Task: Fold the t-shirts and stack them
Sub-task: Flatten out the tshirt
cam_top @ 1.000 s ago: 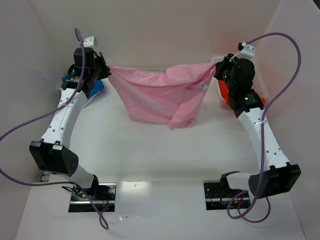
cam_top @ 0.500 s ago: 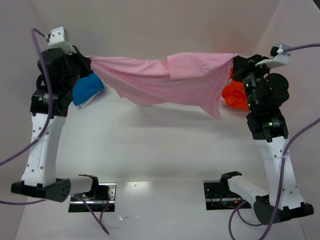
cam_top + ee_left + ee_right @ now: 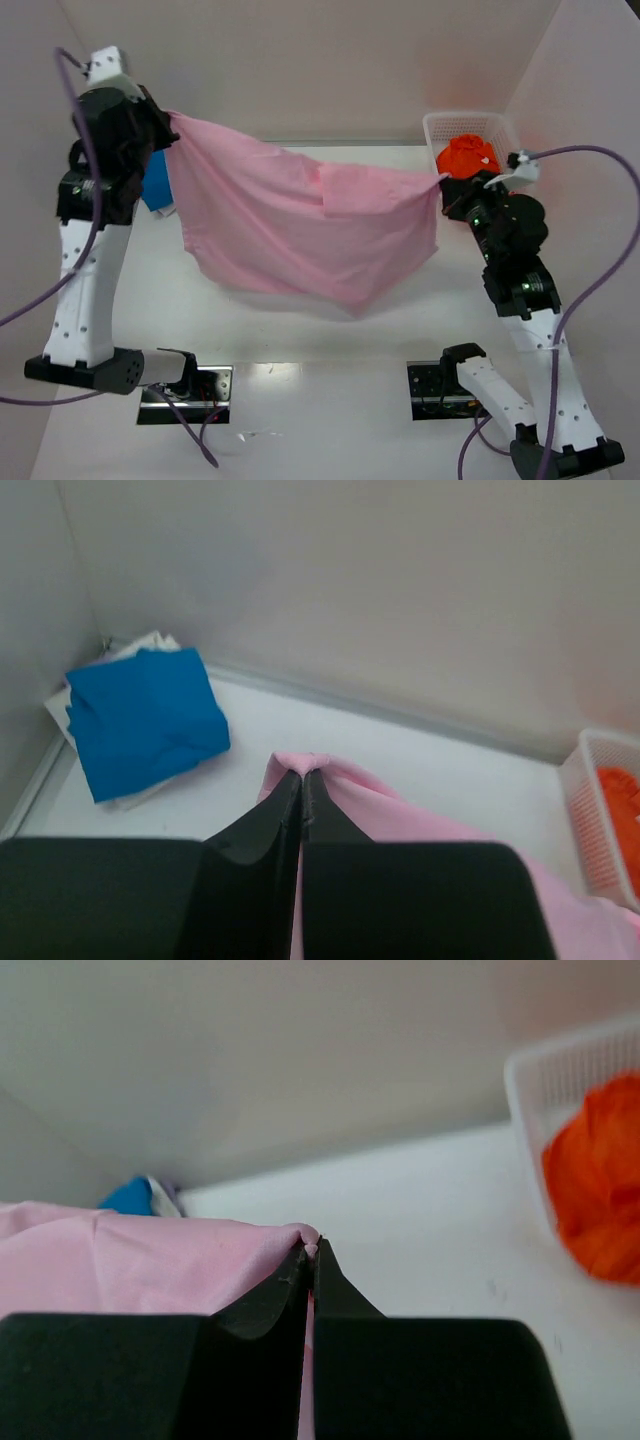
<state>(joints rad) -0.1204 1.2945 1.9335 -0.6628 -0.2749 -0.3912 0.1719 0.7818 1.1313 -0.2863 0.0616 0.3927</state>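
A pink t-shirt (image 3: 300,235) hangs spread in the air between both arms, above the white table. My left gripper (image 3: 168,122) is shut on its upper left corner; in the left wrist view the pink cloth (image 3: 350,790) bulges over the closed fingertips of the left gripper (image 3: 302,773). My right gripper (image 3: 445,185) is shut on the right corner; the cloth (image 3: 150,1260) drapes left of the right gripper (image 3: 311,1248). A folded blue t-shirt (image 3: 156,185) lies at the back left, also in the left wrist view (image 3: 145,715). An orange t-shirt (image 3: 466,156) sits in a basket.
A white basket (image 3: 500,128) stands at the back right corner, also in the right wrist view (image 3: 560,1070). White walls enclose the table on the left, back and right. A white cloth (image 3: 140,645) lies under the blue shirt.
My right arm has pulled toward the near side. The pink shirt has dropped from a taut band into a wide hanging sheet. The basket with the orange shirt has come into view.
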